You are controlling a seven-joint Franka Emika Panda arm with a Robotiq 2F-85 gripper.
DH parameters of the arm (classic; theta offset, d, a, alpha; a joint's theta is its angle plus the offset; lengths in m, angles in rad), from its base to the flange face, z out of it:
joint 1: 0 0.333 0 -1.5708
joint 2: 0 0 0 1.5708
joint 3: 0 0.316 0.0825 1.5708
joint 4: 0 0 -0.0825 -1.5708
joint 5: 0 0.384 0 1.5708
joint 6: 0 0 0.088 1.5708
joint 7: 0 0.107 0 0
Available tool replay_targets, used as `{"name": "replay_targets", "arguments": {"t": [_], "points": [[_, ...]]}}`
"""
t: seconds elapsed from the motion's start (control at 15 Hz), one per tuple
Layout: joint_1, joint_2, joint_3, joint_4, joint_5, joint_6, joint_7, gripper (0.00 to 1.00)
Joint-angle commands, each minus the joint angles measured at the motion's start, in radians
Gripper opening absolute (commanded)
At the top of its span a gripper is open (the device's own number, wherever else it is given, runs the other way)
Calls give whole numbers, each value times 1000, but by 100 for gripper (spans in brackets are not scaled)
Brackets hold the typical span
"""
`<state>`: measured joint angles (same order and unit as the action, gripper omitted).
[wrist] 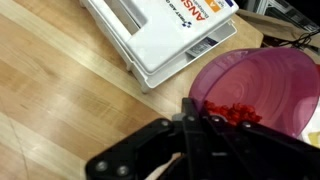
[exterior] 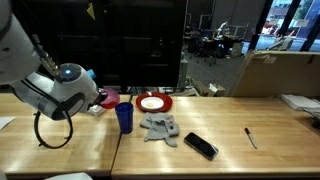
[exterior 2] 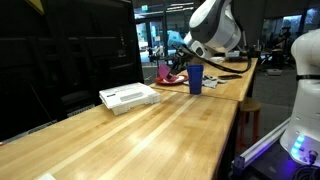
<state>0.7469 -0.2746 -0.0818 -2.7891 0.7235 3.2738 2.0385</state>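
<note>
My gripper [wrist: 190,108] is shut, its black fingers pressed together with a thin rim between them. The tips grip the near rim of a translucent pink bowl [wrist: 265,80] that holds a small heap of red bits [wrist: 236,113]. In both exterior views the gripper [exterior: 96,97] [exterior 2: 180,63] hangs low over the wooden table holding the pink bowl [exterior: 109,98] [exterior 2: 166,73]. A white flat box [wrist: 165,35] [exterior 2: 130,96] with printed labels lies just past the bowl. A blue cup [exterior: 124,117] [exterior 2: 195,79] stands upright close by.
On the table [exterior: 60,150] lie a red plate with a white centre [exterior: 153,102], a crumpled grey cloth [exterior: 160,127], a black phone [exterior: 200,146] and a pen [exterior: 251,137]. A cardboard box [exterior: 275,72] stands at the far end. A black cable [exterior: 52,133] loops below the arm.
</note>
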Motion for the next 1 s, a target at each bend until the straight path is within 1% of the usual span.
{"name": "replay_targets", "arguments": {"t": [0.0,0.13,0.2,0.4,0.47,0.67,0.8,0.93], "points": [[-32,5,26,7,-12,-5,-6,1],[-39,8,31,15,-27,-9,-19,1],[-53,14,42,16,-42,-6,-34,1],[-65,-8,44,17,-104,-21,-91,1],[-39,-43,16,16,-140,-57,-131,1],[2,-105,-35,28,-223,-162,-230,1],[71,-150,-106,52,-228,-262,-319,1],[99,-189,-163,74,-229,-405,-412,1]]}}
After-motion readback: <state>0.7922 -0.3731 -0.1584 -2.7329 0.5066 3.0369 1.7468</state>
